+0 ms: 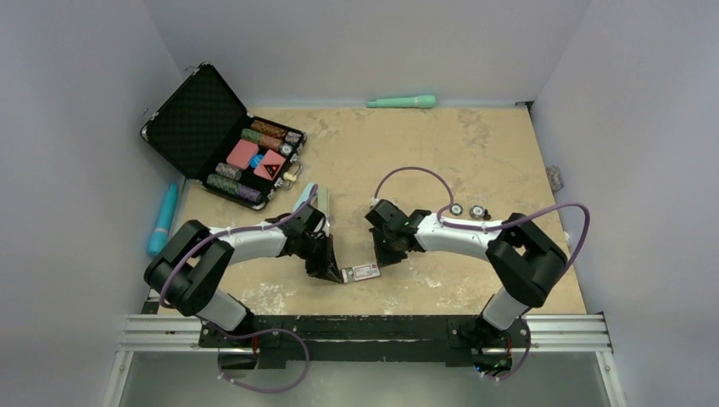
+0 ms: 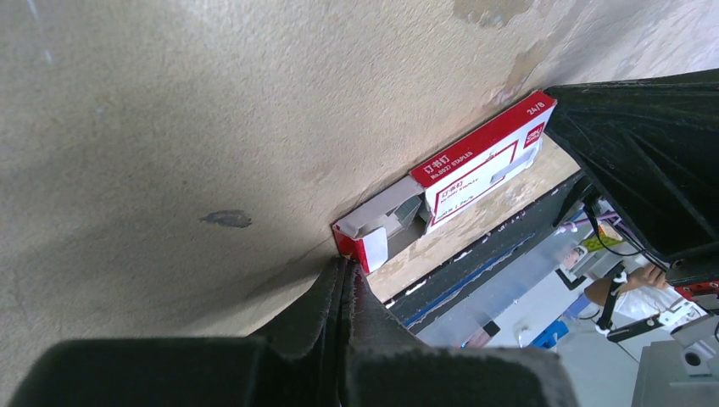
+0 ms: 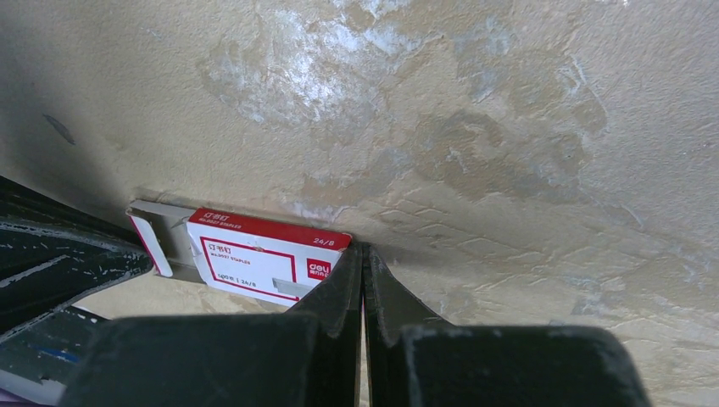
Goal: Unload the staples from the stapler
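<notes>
Near edge of bench: left jaws, pressed together, empty, tips against the open tray end of the staple box; right jaws, likewise together, at its other end, seemingly bracing it between them. Stapler, apparently the pale item behind the left wrist, lies apart, untouched. Case, far left.

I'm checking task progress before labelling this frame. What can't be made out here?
1. Stapler: top view, mostly hidden under the left arm; staples inside unseen.
2. Box: wrist views, its own card hides the contents.
3. Left gripper and right gripper: shut at the box ends; their own fingertips hide whether cardboard is pinched.
4. Two round items by the right arm: top view, too small to identify.
</notes>
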`<action>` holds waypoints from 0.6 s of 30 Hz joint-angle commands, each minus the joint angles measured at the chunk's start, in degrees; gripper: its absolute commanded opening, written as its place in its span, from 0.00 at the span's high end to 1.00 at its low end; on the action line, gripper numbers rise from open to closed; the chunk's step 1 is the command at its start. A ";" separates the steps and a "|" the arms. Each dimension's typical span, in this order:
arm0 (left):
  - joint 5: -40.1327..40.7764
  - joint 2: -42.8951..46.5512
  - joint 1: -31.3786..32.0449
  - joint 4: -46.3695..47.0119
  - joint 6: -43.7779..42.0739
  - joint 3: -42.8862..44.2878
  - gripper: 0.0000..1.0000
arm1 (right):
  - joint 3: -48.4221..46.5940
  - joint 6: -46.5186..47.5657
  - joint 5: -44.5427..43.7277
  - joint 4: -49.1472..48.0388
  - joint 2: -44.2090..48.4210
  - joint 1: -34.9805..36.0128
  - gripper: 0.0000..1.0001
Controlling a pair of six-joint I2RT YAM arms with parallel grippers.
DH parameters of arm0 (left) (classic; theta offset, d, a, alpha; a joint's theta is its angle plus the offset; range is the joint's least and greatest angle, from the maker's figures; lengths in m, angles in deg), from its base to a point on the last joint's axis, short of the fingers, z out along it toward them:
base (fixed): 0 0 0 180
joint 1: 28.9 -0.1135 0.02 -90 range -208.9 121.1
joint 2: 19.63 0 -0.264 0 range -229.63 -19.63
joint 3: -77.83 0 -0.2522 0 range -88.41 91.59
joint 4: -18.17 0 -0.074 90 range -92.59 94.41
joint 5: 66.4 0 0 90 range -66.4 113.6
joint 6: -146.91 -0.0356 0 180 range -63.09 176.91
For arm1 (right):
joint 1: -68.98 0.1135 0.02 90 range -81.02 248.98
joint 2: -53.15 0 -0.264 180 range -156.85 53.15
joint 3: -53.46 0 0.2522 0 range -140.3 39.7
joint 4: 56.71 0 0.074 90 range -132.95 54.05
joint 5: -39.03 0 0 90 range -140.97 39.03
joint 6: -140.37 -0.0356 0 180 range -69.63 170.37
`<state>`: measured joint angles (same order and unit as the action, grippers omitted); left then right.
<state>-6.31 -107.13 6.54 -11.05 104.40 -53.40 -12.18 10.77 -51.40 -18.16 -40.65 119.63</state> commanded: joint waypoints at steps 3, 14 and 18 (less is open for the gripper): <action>3.22 -0.91 0.37 0.96 -0.04 1.12 1.00 | -0.74 0.66 0.20 -0.28 -2.30 0.79 1.00; 3.21 -1.87 0.68 0.61 -0.10 2.58 1.00 | -1.76 1.08 1.31 -0.36 -3.58 1.11 1.00; 3.13 -2.48 0.93 0.70 0.05 3.09 1.00 | -1.81 0.90 2.36 -0.71 -3.74 1.10 1.00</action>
<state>-6.07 -108.42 7.00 -11.38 104.40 -51.96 -13.75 11.01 -50.83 -18.51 -42.18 120.09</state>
